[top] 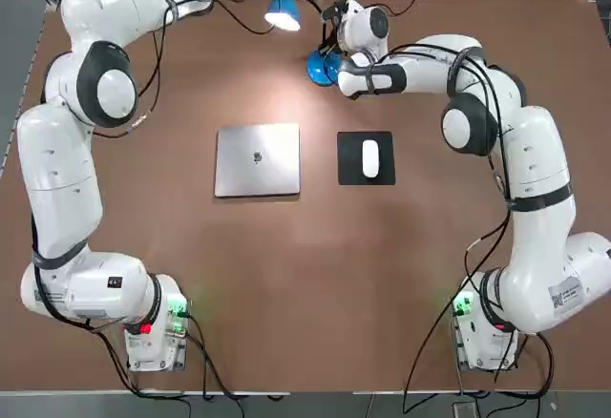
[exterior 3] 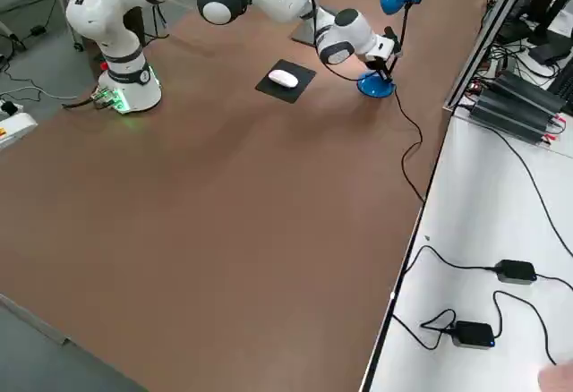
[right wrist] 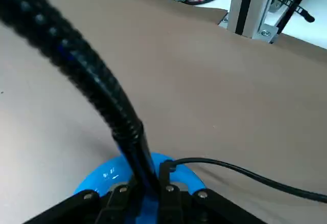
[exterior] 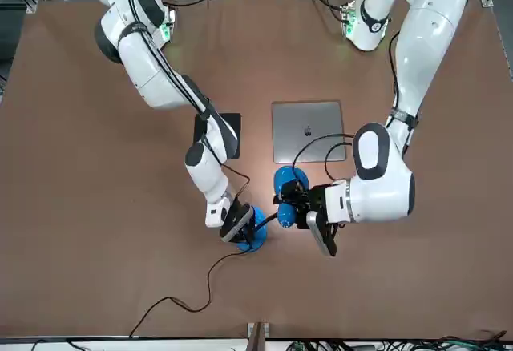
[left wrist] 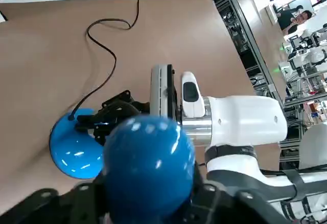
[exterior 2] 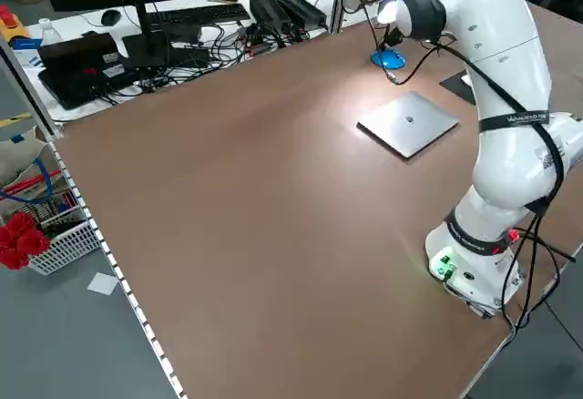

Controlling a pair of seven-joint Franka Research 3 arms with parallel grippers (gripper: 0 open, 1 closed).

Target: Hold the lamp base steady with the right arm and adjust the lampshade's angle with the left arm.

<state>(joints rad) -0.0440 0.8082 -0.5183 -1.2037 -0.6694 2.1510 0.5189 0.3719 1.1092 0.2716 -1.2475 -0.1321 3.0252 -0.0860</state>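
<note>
A closed silver laptop (top: 258,160) and white mouse (top: 370,158) on a black pad (top: 349,172) lie on the brown worktop (top: 286,294), nearer the robot than the lamp. The black cord (exterior: 210,287) loops beyond the round glossy blue base (top: 323,68). The right arm's jaws (right wrist: 148,183), angled down there, are shut on the black curved neck (right wrist: 120,111). The left arm's jaws (left wrist: 149,185) reach in, part open astride the bright blue cone-shaped shade (top: 284,10), held above the worktop; contact I cannot tell.

Brown tabletop (top: 315,294), silver laptop (top: 258,160), white mouse (top: 370,158) on black mat (top: 386,174)
</note>
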